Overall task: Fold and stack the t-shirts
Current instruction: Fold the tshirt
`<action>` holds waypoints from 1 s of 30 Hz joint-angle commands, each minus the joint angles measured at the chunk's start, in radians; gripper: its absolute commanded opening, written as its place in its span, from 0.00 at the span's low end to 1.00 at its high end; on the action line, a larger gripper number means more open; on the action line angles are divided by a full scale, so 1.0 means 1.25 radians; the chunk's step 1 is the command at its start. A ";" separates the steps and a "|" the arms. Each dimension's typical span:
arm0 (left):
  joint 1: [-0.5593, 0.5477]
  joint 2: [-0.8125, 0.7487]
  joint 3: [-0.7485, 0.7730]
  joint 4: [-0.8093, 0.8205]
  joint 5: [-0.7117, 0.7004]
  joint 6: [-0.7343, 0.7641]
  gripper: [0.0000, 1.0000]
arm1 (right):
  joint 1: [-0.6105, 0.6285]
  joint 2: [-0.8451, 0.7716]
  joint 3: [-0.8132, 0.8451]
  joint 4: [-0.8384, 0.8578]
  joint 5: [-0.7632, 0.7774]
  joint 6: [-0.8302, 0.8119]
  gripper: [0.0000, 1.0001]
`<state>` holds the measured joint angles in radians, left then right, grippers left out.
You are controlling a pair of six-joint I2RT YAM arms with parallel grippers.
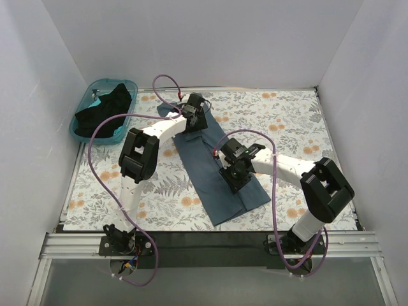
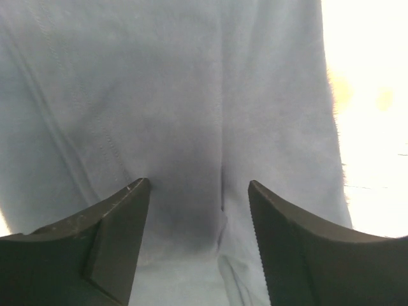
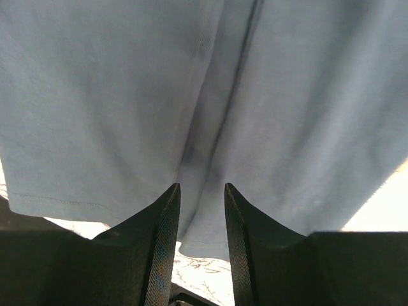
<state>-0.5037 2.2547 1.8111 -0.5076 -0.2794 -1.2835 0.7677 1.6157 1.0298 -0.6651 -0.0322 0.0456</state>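
The slate blue-grey t-shirt (image 1: 205, 167) lies as a long folded strip running from the back centre of the floral table towards the front. My left gripper (image 1: 193, 119) is at its far end, jaws wide open, with the tips just over the cloth (image 2: 191, 83). My right gripper (image 1: 233, 176) is over the shirt's near half, jaws a narrow gap apart. A fold line of the cloth (image 3: 115, 95) runs up from between them, and nothing is clamped. The black t-shirt (image 1: 105, 107) lies bunched in the teal basket.
The teal plastic basket (image 1: 81, 109) stands at the back left corner, against the white wall. White walls close in the left, back and right sides. The floral table cover (image 1: 306, 127) shows bare to the right of the shirt and at the front left.
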 commanded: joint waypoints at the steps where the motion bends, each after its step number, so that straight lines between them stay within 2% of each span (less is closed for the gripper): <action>1: -0.004 0.041 0.023 -0.010 0.012 0.002 0.56 | 0.002 0.022 -0.029 0.017 -0.056 -0.012 0.35; 5: -0.004 0.083 0.041 -0.010 0.011 0.017 0.50 | 0.013 0.046 -0.040 0.041 -0.132 -0.009 0.35; 10: -0.003 0.134 0.092 -0.009 -0.003 0.076 0.49 | 0.053 0.100 -0.002 0.069 -0.199 0.008 0.35; 14: -0.002 0.178 0.148 0.005 -0.011 0.137 0.50 | 0.086 0.164 0.085 0.076 -0.242 0.020 0.35; 18: 0.000 0.221 0.220 0.016 -0.005 0.176 0.57 | 0.091 0.217 0.149 0.078 -0.221 0.038 0.35; 21: 0.000 0.217 0.241 0.023 0.001 0.191 0.64 | 0.091 0.210 0.177 0.066 -0.195 0.046 0.35; 26: 0.000 0.123 0.231 0.027 -0.007 0.190 0.79 | 0.087 0.143 0.209 0.030 -0.130 0.049 0.36; 28: 0.000 0.086 0.225 0.027 -0.007 0.183 0.89 | 0.080 0.097 0.202 0.024 -0.108 0.056 0.36; 29: 0.000 0.044 0.214 0.028 -0.008 0.179 0.98 | 0.074 0.081 0.198 0.019 -0.082 0.059 0.36; 30: 0.000 0.024 0.204 0.029 -0.010 0.174 0.98 | 0.063 0.047 0.194 0.015 -0.069 0.070 0.36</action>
<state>-0.5114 2.4565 2.0808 -0.4702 -0.2764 -1.0649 0.8696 1.7977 1.2461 -0.6178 -0.1967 0.1066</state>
